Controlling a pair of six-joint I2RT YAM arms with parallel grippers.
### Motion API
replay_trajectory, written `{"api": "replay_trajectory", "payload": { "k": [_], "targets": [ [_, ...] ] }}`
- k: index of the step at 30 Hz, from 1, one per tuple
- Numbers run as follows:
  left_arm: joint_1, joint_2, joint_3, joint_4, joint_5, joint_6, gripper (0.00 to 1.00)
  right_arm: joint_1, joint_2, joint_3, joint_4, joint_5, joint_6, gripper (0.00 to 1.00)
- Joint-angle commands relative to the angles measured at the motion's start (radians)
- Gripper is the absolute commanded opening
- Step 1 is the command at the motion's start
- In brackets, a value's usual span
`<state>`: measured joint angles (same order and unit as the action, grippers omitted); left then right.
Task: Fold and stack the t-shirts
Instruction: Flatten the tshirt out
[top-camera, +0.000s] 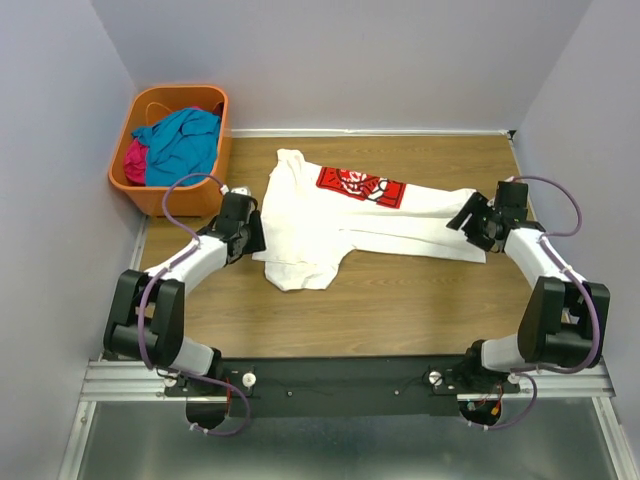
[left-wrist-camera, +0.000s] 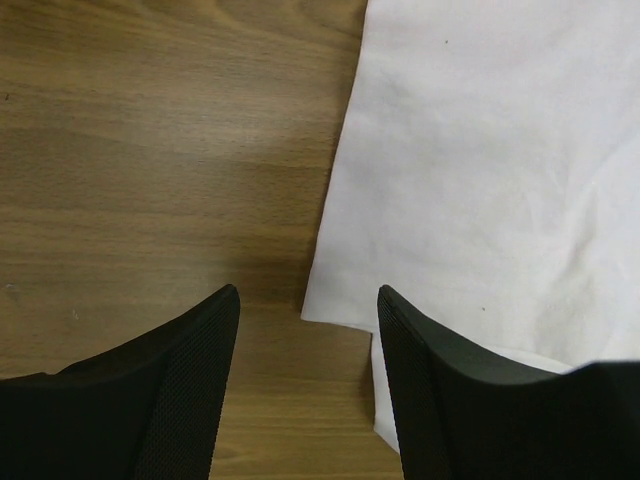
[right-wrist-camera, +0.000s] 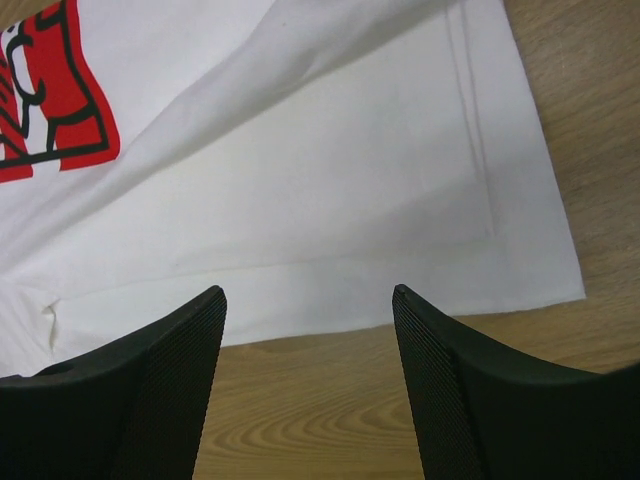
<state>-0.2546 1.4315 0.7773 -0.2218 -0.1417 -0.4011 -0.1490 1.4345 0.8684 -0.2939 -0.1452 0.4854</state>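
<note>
The white t-shirt (top-camera: 330, 220) lies partly folded across the table, its red print with white script (top-camera: 361, 186) facing up. My left gripper (top-camera: 255, 232) is open and empty at the shirt's left edge; in the left wrist view the gripper (left-wrist-camera: 308, 300) sits at a cloth corner (left-wrist-camera: 480, 180). My right gripper (top-camera: 468, 222) is open and empty at the shirt's right hem; in the right wrist view the gripper (right-wrist-camera: 308, 300) hovers just off the hem (right-wrist-camera: 330, 230). The teal-blue t-shirt (top-camera: 185, 140) and the magenta t-shirt (top-camera: 135, 160) lie crumpled in the orange basket (top-camera: 222, 105).
The orange basket stands at the back left, on the table's corner, close to my left arm. Grey walls enclose the back and both sides. Bare wood (top-camera: 400, 300) runs between the shirt and the arm bases.
</note>
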Motion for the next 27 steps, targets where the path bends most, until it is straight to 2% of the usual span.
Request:
{"api": "replay_trajectory", "payload": {
  "k": [1,5,13,15,20,27],
  "targets": [
    [-0.015,0.059,0.056,-0.053,0.037,0.027,0.66,0.017,-0.054,-0.037,-0.048,-0.048,-0.021,0.75],
    [-0.021,0.124,0.077,-0.07,0.044,0.031,0.66,0.026,-0.078,-0.052,-0.057,-0.062,-0.025,0.75],
    [-0.023,0.158,0.105,-0.099,0.039,0.045,0.65,0.028,-0.094,-0.062,-0.062,-0.068,-0.039,0.75],
    [-0.021,0.167,0.108,-0.1,0.034,0.047,0.59,0.028,-0.094,-0.062,-0.062,-0.07,-0.041,0.75],
    [-0.023,0.182,0.112,-0.102,0.033,0.042,0.5,0.028,-0.088,-0.057,-0.06,-0.076,-0.041,0.75],
    [-0.031,0.211,0.108,-0.1,0.037,0.045,0.49,0.026,-0.083,-0.057,-0.062,-0.074,-0.042,0.75]
  ]
}}
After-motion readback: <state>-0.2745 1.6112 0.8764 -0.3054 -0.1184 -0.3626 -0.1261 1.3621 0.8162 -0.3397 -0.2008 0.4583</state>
